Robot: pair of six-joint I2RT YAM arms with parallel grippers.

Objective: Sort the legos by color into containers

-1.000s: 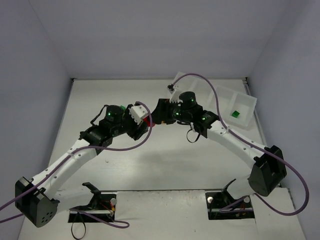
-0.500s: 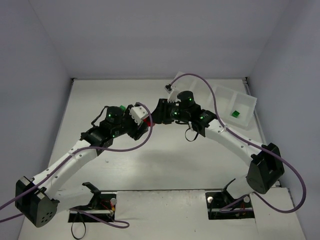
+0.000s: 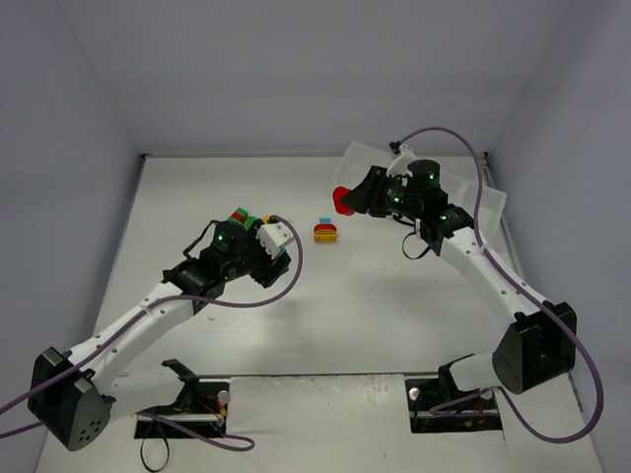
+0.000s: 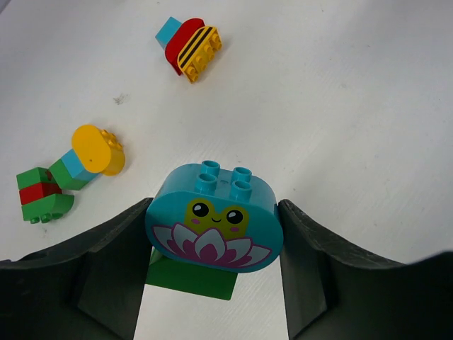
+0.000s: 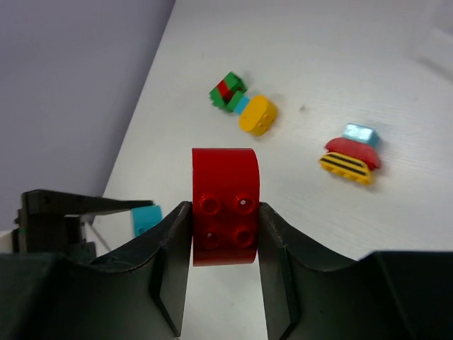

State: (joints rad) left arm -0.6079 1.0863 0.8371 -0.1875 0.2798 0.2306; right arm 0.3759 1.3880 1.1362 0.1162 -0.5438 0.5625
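You have the white table (image 3: 394, 296) with the translucent tray (image 3: 490, 204) at its far right, partly hidden behind the right arm. Your left gripper (image 4: 214, 237) clamps a teal frog-face brick (image 4: 212, 212) sitting on a green brick (image 4: 190, 282). Your right gripper (image 5: 225, 216) pinches a red brick (image 5: 225, 180) near the tray's left end. Loose on the table lie the green-red-teal-yellow stack (image 4: 67, 173) and the striped yellow-red-teal stack (image 4: 190, 48).
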